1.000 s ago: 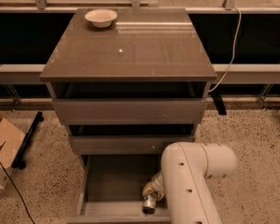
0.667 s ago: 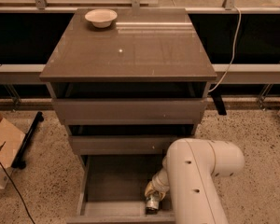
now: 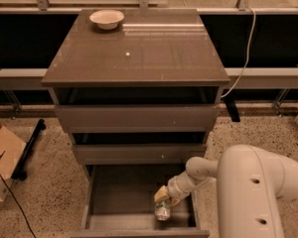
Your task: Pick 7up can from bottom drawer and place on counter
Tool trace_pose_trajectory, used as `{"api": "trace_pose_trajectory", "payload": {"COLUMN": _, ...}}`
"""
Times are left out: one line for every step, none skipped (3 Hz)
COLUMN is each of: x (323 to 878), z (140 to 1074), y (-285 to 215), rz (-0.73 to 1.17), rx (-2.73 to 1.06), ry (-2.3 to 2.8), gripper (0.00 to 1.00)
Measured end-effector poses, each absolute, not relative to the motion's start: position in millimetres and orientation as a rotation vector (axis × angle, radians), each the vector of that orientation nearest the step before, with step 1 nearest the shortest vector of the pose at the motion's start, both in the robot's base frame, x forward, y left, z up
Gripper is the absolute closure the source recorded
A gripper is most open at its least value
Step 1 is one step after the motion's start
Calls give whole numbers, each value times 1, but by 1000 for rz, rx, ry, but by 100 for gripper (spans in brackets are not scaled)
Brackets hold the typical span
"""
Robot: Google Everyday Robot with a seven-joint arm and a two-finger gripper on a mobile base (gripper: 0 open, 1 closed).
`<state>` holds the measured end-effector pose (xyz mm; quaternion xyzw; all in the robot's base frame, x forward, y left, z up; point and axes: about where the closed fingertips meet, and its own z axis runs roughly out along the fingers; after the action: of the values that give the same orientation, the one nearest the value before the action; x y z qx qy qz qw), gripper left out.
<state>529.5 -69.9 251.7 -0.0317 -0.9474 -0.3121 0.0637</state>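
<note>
"Risks first: what could have gone wrong at that point?"

"The gripper (image 3: 163, 196) was down inside the bottom drawer (image 3: 119, 192), in its near right part. It was holding the 7up can (image 3: 162, 212) by its top. The can hung clear of the drawer's floor. I judged that a hold catching only the can's end could have slipped on the lift. The can would then have dropped and rolled across the drawer floor."

"Anything else?"

"The middle drawer (image 3: 139, 152) hung just beyond and above the gripper. A lift drawn too far back could have knocked the can against its front. The counter (image 3: 139, 53) was well above that, with a white bowl (image 3: 107, 19) at its far left corner."

"Had it grasped the can?"

"Yes, the gripper was clenched on it and covered the can's upper part. I could not make out whether the can was upright or lying on its side. The robot's white arm (image 3: 248, 192) hid the floor to the right of the drawer. The drawer's front was cut off at the lower edge, and the can's print was too dim to read."
</note>
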Motion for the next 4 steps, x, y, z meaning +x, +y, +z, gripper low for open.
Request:
{"api": "trace_pose_trajectory", "payload": {"x": 519, "z": 321, "y": -79, "rz": -1159, "rx": 61, "ry": -2854, "gripper": 100}}
{"api": "trace_pose_trajectory", "payload": {"x": 511, "z": 391, "y": -100, "rz": -1294, "rx": 212, "ry": -2891, "gripper": 100}}
{"api": "trace_pose_trajectory", "payload": {"x": 500, "z": 479, "y": -122, "rz": -1329, "rx": 391, "ry": -3001, "gripper": 100}}
{"api": "trace_pose_trajectory", "payload": {"x": 501, "z": 572, "y": -135, "rz": -1276, "rx": 596, "ry": -3121, "gripper": 100}}
